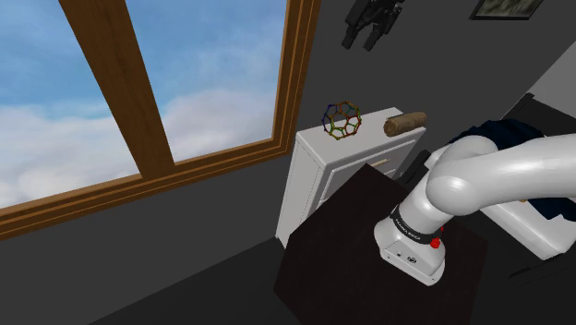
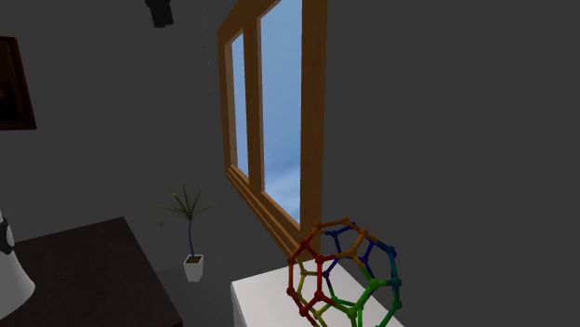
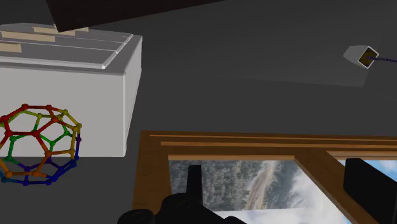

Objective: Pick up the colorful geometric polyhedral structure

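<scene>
The polyhedral structure (image 1: 342,120) is a cage of red, orange, green and blue rods. It stands on the top of a white cabinet (image 1: 318,180), near the window-side end. In the second exterior view the structure (image 2: 344,275) sits at the cabinet's corner (image 2: 265,299). My black gripper (image 1: 362,41) hangs high above the cabinet, well apart from the structure. In the wrist view my gripper (image 3: 283,191) is open with nothing between its fingers (image 3: 194,181), and the structure (image 3: 39,144) lies far off to one side, against the cabinet (image 3: 76,95).
A brown log-shaped thing (image 1: 405,123) lies on the cabinet's other end. A large wooden-framed window (image 1: 295,83) runs along the wall beside the cabinet. The dark stand (image 1: 360,249) sits below the arm. A small potted plant (image 2: 191,228) stands on the floor.
</scene>
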Controlling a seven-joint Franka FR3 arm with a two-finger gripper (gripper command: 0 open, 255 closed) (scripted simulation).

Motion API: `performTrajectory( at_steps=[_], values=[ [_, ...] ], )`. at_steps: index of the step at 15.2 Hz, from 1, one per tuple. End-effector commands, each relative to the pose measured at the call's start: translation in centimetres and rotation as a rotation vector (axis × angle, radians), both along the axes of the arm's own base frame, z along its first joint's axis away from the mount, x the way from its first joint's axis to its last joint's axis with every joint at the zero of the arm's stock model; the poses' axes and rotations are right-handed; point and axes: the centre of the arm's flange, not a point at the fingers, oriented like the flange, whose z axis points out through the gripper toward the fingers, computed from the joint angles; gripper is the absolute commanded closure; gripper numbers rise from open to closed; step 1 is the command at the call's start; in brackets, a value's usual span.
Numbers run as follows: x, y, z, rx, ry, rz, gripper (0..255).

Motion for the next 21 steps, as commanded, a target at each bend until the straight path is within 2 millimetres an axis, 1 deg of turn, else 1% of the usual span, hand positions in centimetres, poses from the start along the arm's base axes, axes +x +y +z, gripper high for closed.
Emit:
performTrajectory(
  at_steps=[1,11,21],
  values=[
    [0.0,0.0,0.0,0.0,0.0,0.0,0],
    [1.6,-8.9,-9.3,-0.03,-0.007,0.071,0],
    [3.9,-17.9,-18.4,-0.061,-0.014,0.142,0]
  ],
)
